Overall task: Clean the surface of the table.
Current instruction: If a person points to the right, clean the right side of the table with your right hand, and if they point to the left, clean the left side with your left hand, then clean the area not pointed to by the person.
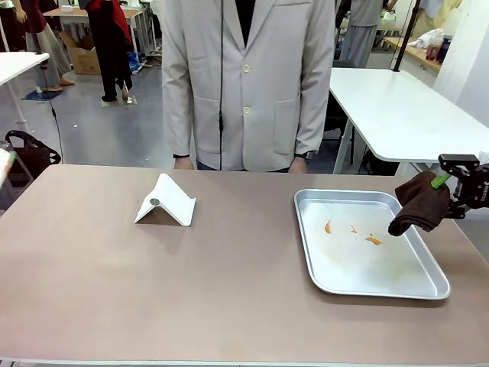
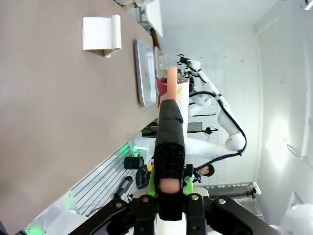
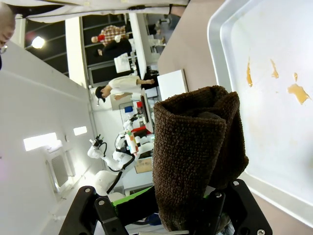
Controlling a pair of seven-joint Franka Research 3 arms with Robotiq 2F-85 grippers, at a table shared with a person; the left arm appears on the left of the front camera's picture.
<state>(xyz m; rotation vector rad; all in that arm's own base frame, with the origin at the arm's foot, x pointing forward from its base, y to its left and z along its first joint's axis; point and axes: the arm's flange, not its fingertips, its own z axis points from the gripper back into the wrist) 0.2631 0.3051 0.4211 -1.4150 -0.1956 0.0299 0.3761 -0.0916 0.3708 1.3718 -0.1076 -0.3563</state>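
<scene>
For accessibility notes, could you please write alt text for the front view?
The right gripper holds a brown cloth at the edge of a silver tray with orange smears. A white stand sits on the table, a person behind.

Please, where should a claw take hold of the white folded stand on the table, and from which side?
Probably at its raised fold, coming from above: the white stand sits like a small tent on the table, so its two sloping faces can be pinched together across the ridge.
</scene>
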